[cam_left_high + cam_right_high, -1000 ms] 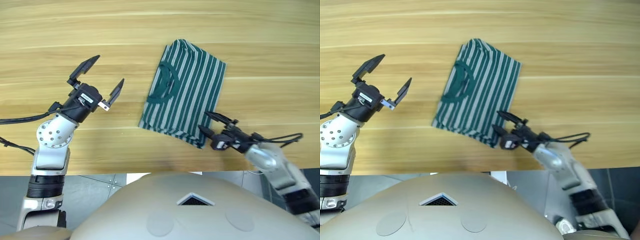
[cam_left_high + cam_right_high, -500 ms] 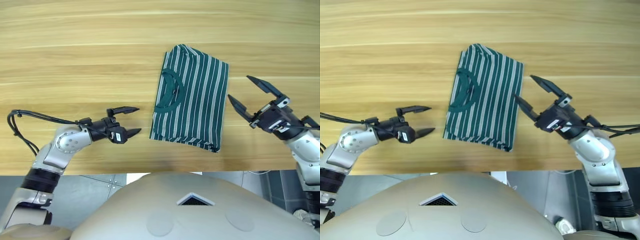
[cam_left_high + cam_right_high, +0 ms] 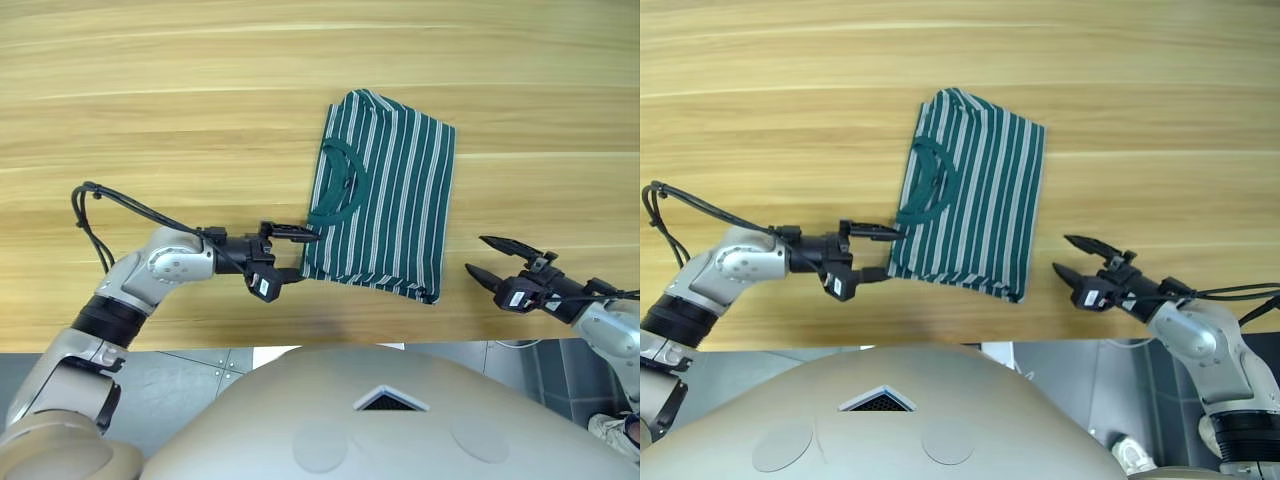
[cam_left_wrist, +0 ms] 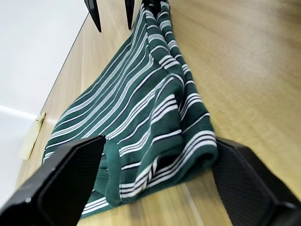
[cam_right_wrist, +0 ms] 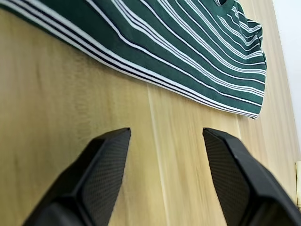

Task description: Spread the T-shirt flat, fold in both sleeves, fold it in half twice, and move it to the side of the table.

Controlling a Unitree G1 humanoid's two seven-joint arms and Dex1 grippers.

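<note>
Where the left gripper (image 3: 308, 254) lies low over the table (image 3: 150, 100), we find its two fingers spread wide, one on each side of the near left corner of the T-shirt (image 3: 385, 205). In the left wrist view the striped hem corner bunches between the two black pads (image 4: 66, 183). The jaws are not closed on the cloth, and we cannot tell whether either pad touches it.

The right gripper (image 3: 476, 254) is only partly open and holds nothing. It sits near the table's front edge, just beside the shirt's near right corner but apart from it, with bare wood between its fingertips and the hem.

The T-shirt itself is a folded rectangle of dark green with white stripes, lying flat on the wooden table at the middle, between the two grippers. Its collar (image 3: 335, 185) faces up on the robot's left side of the fold. A black cable (image 3: 100, 205) loops off the left arm.
</note>
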